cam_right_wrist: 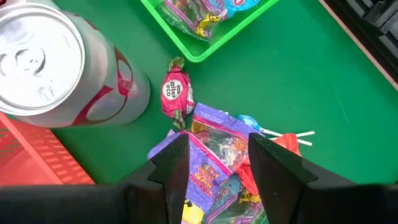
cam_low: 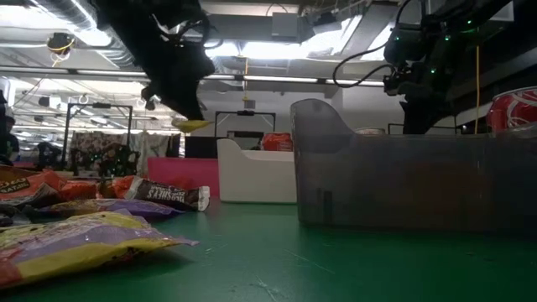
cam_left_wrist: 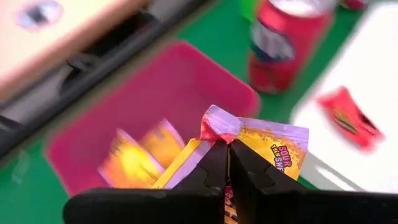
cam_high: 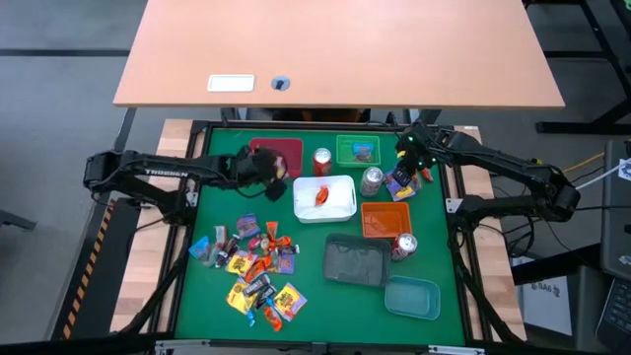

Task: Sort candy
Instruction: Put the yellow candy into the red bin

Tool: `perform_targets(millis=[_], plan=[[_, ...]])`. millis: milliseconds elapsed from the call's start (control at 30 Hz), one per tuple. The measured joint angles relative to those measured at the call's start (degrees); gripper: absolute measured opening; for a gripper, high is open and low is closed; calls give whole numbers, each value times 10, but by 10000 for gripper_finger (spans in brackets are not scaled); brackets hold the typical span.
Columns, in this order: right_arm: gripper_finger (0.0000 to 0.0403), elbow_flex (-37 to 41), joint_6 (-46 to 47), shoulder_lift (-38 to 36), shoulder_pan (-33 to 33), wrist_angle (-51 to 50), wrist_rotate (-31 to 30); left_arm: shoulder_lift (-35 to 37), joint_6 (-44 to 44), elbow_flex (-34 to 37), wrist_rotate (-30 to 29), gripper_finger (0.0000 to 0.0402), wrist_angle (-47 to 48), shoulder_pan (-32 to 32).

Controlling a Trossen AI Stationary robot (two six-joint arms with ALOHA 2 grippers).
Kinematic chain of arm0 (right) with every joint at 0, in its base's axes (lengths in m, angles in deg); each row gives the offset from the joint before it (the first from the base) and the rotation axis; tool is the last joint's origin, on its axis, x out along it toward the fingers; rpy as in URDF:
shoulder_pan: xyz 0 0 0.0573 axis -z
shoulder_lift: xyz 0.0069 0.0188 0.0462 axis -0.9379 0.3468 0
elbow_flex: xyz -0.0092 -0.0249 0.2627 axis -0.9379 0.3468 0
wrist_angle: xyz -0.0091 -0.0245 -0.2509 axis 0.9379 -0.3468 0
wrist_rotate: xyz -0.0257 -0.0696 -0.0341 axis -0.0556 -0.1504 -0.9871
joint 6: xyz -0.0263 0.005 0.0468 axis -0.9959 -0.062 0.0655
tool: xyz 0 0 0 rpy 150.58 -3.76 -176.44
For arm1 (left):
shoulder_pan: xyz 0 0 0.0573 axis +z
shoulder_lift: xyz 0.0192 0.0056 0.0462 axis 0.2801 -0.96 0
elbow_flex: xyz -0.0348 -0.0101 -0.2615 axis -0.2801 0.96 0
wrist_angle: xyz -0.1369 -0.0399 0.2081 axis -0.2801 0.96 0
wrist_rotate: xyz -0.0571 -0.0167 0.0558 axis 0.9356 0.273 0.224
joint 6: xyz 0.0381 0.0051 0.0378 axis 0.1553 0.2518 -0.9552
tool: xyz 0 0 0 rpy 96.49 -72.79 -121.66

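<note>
My left gripper (cam_high: 268, 174) hangs above the magenta tray (cam_high: 288, 148) and is shut on a yellow sweet packet (cam_left_wrist: 273, 146); the low view shows the packet (cam_low: 192, 125) well above the table. Two yellow packets (cam_left_wrist: 134, 158) lie in that tray. My right gripper (cam_right_wrist: 219, 142) is open, well above a purple packet (cam_right_wrist: 214, 146) on the green mat beside the silver can (cam_right_wrist: 56, 68), one finger on either side of it. A pink wrapped sweet (cam_right_wrist: 176, 93) lies just beyond the packet. The main pile of candy (cam_high: 256, 268) lies near the left front of the mat. My left gripper pinches the yellow packet at its crimped end (cam_left_wrist: 219, 127) between the two shut fingers, coming from above. The packet is lifted clear and sticks out beyond the fingertips over the magenta tray.
A red can (cam_high: 322, 161) stands between the magenta tray and the green tray (cam_high: 340, 158), which holds sweets. The white tray (cam_high: 340, 209) holds a red sweet (cam_high: 322, 198). Orange tray (cam_high: 385, 219), grey tray (cam_high: 357, 259), teal tray (cam_high: 412, 298) and another can (cam_high: 404, 246) fill the right side.
</note>
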Motion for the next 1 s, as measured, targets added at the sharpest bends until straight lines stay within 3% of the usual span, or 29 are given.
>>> perform_targets(millis=[400,767,1000], plan=[[163,0,0,0,0,0,0,-4,-56,0,-20,4,-12,119],[163,0,11,0,0,-2,0,-5,-70,0,-17,82,-14,136],[163,10,69,0,0,-3,0,-5,-70,0,-15,90,-24,136]])
